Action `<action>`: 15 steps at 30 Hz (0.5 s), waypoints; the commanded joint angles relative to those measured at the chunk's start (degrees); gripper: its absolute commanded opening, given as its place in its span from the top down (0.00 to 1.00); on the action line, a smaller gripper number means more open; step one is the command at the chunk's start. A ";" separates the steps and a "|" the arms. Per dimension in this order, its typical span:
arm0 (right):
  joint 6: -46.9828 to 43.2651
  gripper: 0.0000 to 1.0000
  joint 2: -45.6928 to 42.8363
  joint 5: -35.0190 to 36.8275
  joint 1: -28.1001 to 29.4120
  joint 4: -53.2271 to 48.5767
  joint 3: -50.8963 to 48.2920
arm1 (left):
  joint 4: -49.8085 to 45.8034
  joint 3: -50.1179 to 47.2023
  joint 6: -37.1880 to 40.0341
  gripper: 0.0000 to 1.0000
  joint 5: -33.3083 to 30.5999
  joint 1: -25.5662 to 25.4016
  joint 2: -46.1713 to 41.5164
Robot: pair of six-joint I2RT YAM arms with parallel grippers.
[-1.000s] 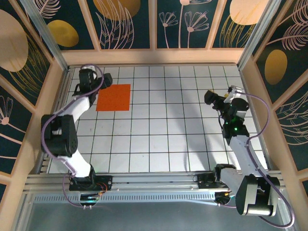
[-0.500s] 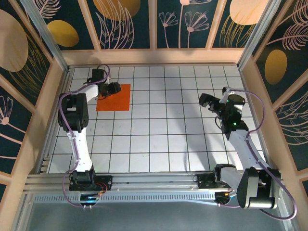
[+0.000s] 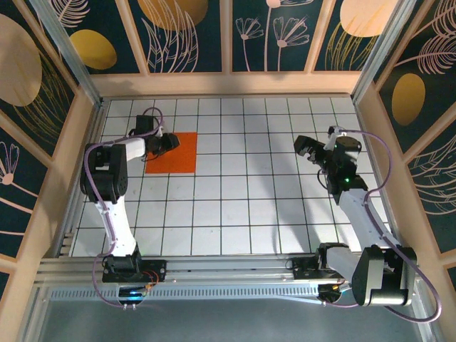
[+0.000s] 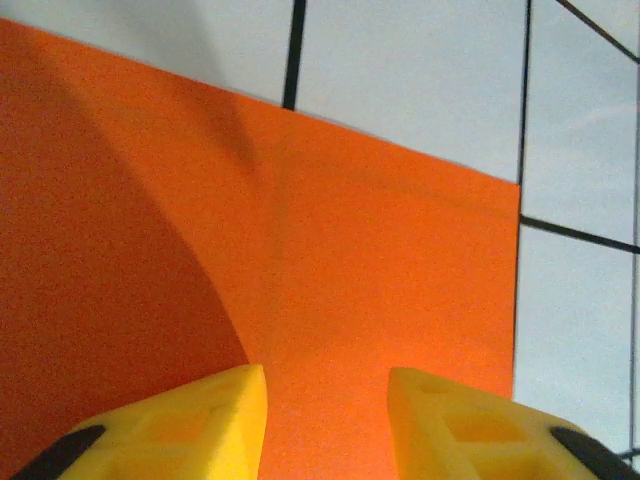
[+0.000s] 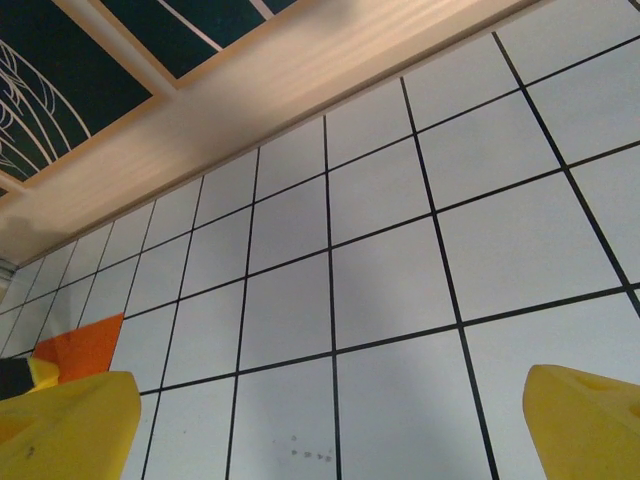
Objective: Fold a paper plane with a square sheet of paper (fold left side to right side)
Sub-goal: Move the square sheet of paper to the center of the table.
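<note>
Zero folds in: this looks like the very start of step one, left side over to right.

- Near edge of the worktop [image 3: 242,214]: just both arm bases on their rail, no task items.
- Right side, about mid-depth: right gripper [image 3: 308,148] hangs above bare grid tiles. Jaws are spread wide with nothing between them, and it's well apart from the paper.
- Towards the far-left corner: the square sheet of paper [image 3: 174,160] lies flat with no crease I can make out, edges roughly square to the grid lines.
- Left gripper [image 4: 327,400] is down over the sheet's far-left part. The wrist view shows the yellow fingers part-way apart with flat orange paper in the gap. It isn't pinching anything that I can see, and I can't tell whether the tips touch the sheet.

Next move, my read:
- Slide the whole sheet, still flat, towards the middle of the table, then fold the left edge across to the right edge, line up the corners, then press the crease.
- The paper is thin and lies flat on a smooth top, so it will probably slide rather than lift.
- The right gripper likely stays where it is for now.

Writing: no brands, labels or text readable anywhere. The worktop has black grid lines and the walls have plant motifs.
</note>
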 commanded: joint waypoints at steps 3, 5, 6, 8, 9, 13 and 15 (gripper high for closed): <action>0.97 0.02 0.99 2.30 1.05 -1.59 2.11 | 1.21 -10.62 -8.33 0.68 -0.91 -5.13 -3.26; 0.99 0.02 1.16 2.82 1.29 -1.87 2.29 | 5.34 -15.19 -12.10 0.70 -0.40 -6.56 -5.32; 1.01 0.02 1.29 3.19 1.33 -1.98 2.28 | 7.74 -17.47 -14.22 0.70 -0.20 -7.49 -6.32; 1.13 0.02 1.56 3.61 1.48 -2.08 2.37 | 10.90 -21.06 -17.60 0.71 -0.71 -9.68 -8.06; 1.24 0.02 1.77 3.67 1.60 -2.11 2.39 | 11.98 -22.36 -19.01 0.71 -1.51 -11.22 -8.78; 1.54 0.02 2.57 3.71 1.85 -1.92 2.47 | 15.28 -25.88 -24.22 0.73 -3.58 -17.48 -10.61; 1.50 0.03 3.05 3.84 2.09 -1.80 2.43 | 16.08 -26.87 -26.46 0.75 -5.43 -20.44 -11.16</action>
